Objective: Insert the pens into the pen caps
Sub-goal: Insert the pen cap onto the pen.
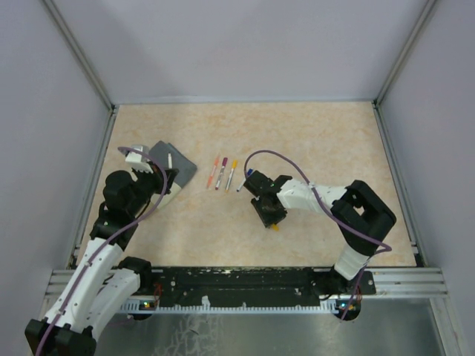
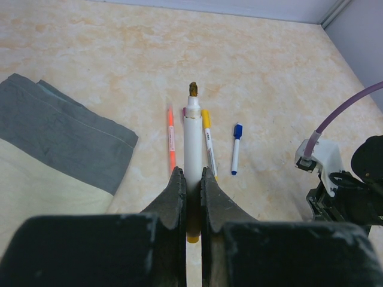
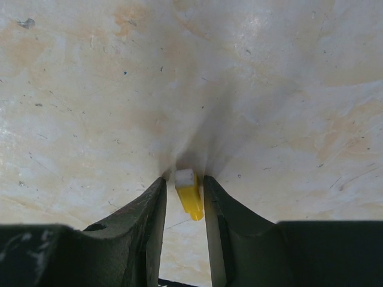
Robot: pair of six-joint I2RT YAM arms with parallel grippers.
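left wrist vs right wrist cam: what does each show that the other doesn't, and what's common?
Only left wrist: the left gripper shut on a white uncapped pen barrel with a brownish tip. Four thin pens lie beyond it: an orange pen, a mostly hidden purple pen, a yellow-capped pen and a blue-capped pen. It also shows a grey-topped beige case and part of the right arm.
Only right wrist: the right gripper with a small yellow plastic cap between its fingers; whether it is clamped is unclear.
Both: the beige marbled tabletop.
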